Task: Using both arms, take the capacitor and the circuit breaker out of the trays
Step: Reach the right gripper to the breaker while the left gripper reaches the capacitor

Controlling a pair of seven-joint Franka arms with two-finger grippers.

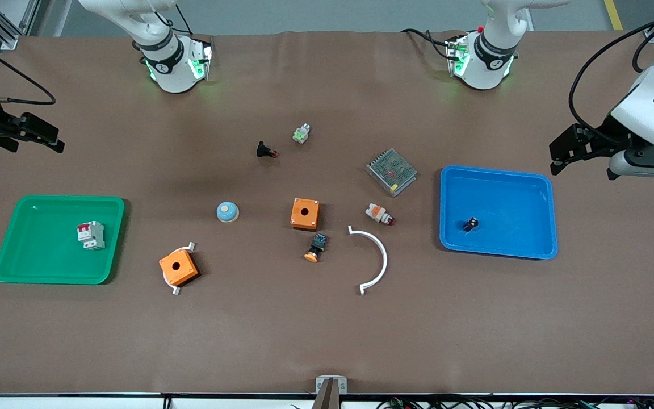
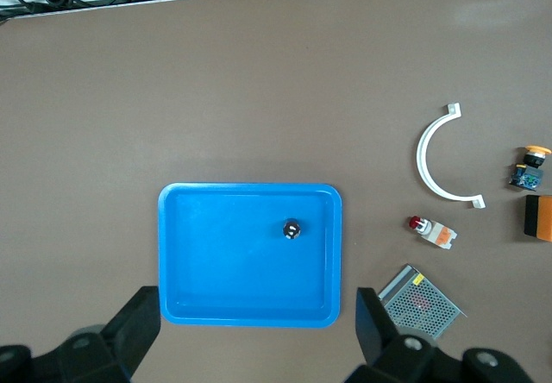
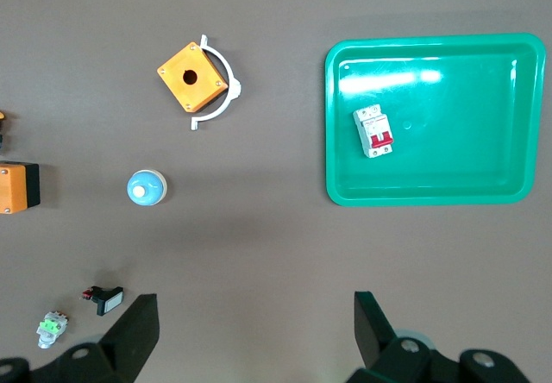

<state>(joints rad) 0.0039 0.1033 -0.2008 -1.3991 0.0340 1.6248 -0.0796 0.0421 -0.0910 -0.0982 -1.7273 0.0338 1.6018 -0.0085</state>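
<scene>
The capacitor [image 1: 470, 224], a tiny black cylinder, lies in the blue tray [image 1: 531, 187] toward the left arm's end; it also shows in the left wrist view [image 2: 292, 229]. The breaker [image 1: 91, 235], a white block with a red lever section, lies in the green tray [image 1: 37, 267] toward the right arm's end; it also shows in the right wrist view [image 3: 373, 132]. My left gripper [image 1: 557, 159] [image 2: 259, 305] is open and empty, up by the blue tray's edge. My right gripper [image 1: 54, 142] [image 3: 255, 305] is open and empty, over bare table near the green tray.
Between the trays lie two orange boxes [image 1: 305, 213] [image 1: 178, 267], a white arc [image 1: 373, 258], a metal mesh-topped box [image 1: 391, 171], a blue dome [image 1: 227, 211], two push buttons [image 1: 316, 247] [image 1: 379, 214], a small black switch [image 1: 265, 150] and a green-white part [image 1: 302, 133].
</scene>
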